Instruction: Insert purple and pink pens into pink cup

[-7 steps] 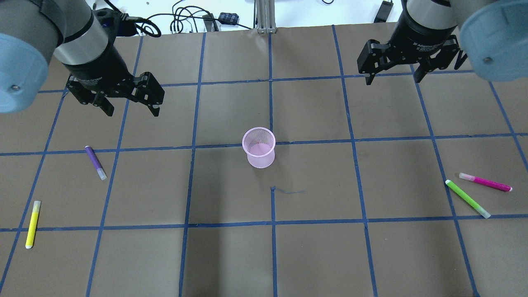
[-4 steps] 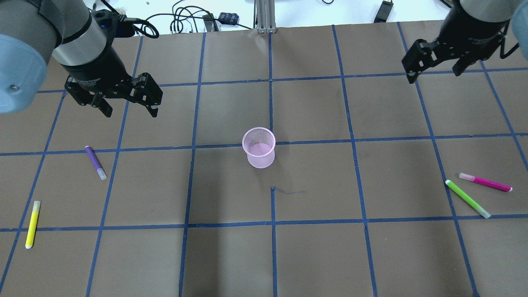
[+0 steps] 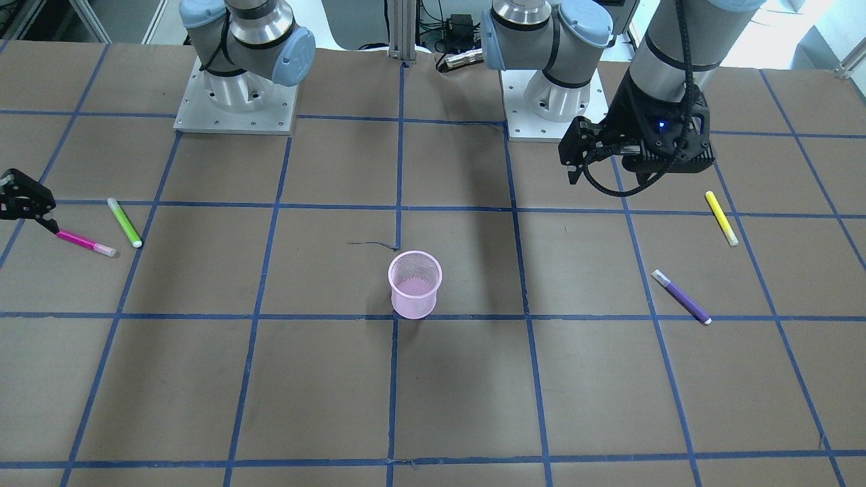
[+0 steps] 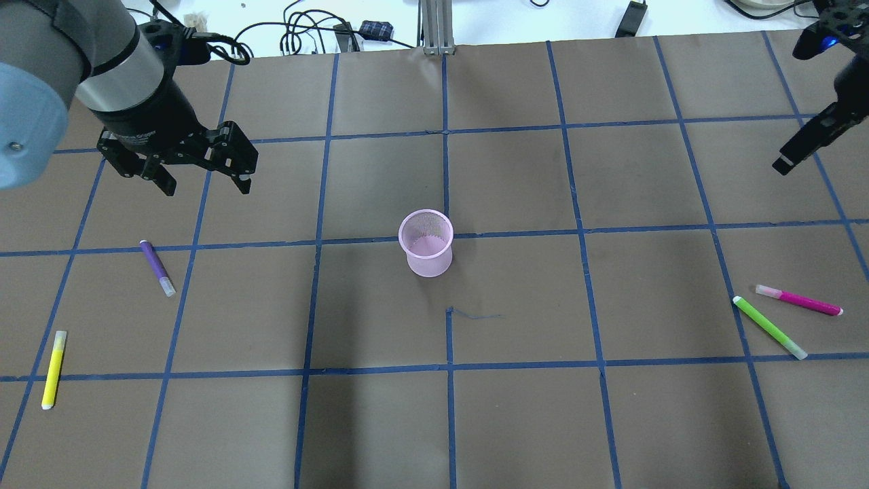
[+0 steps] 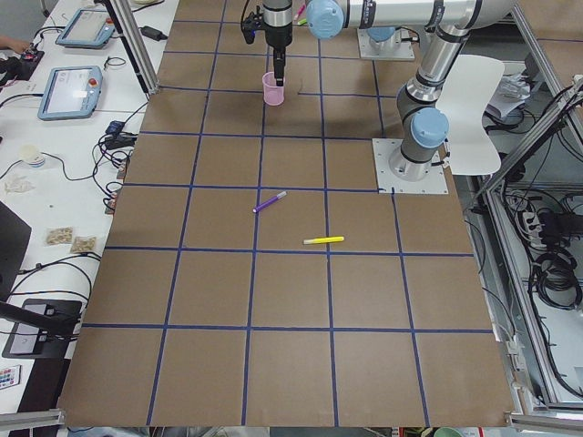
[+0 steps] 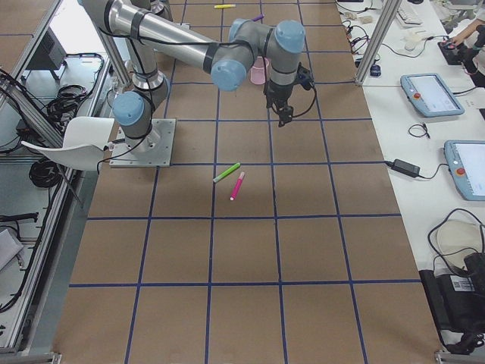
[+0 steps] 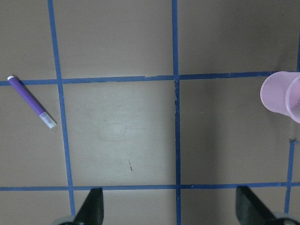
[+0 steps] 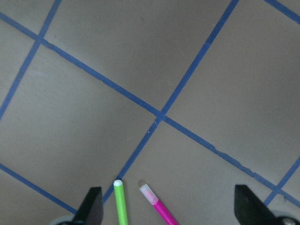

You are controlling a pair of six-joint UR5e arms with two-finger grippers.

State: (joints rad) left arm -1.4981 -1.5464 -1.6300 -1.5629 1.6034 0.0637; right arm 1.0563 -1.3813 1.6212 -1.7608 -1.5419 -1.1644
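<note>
Both pens are not yet picked up, so we read this as the approach. The left gripper [image 4: 205,185] hangs above the table [image 4: 516,421] with its fingers spread wide and nothing between them. The right gripper [image 8: 168,207] is just as wide and empty in its wrist view.

The purple pen [image 4: 156,267] lies flat on a slant, farther from the robot than the left gripper and well apart from the yellow pen [image 4: 53,369]. The pink pen [image 4: 800,300] lies flat on the right side, just beside the green pen [image 4: 769,327]. The pink cup [image 4: 428,261] stands upright at the table's middle, apparently empty.

On the left we would turn the wrist so the fingers close across the purple barrel, not along it. We would come straight down over its middle so that it lifts level.

The right side asks for more care. The pink and green pens almost meet at one end and spread apart toward the other. We would therefore take the pink pen toward the end farther from the green one, where a finger has room to land between them. We would narrow the opening before descending so the green pen is not swept in.

The cup looks light, so each pen should be tipped upright above the rim and released low, without touching the wall
</note>
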